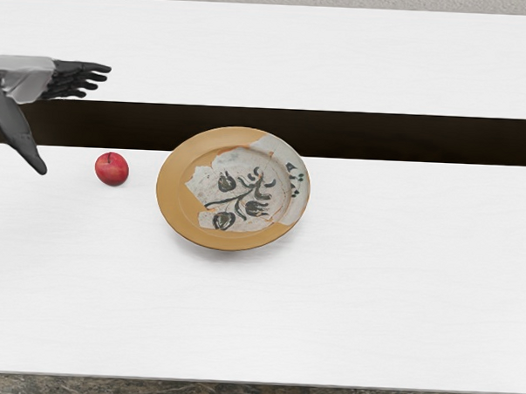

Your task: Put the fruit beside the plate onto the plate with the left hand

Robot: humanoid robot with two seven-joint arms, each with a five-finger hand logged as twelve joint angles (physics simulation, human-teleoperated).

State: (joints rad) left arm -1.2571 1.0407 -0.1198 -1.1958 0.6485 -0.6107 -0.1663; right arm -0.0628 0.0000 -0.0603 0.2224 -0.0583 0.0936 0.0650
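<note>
The red apple [111,169] lay on the white table [372,298], just beside the left rim of the orange plate [171,202], not touching it; the left hand [63,77] hovered above and to the left of the apple, well apart from it, its dark fingers stretched out loosely and gripping nothing; a dark gap [423,138] crossed the table behind the plate.

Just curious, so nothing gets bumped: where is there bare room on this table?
Bare table runs right of the plate and all along the front edge. It is tight only at left, where the apple sits close beside the plate, near the open left hand.
</note>
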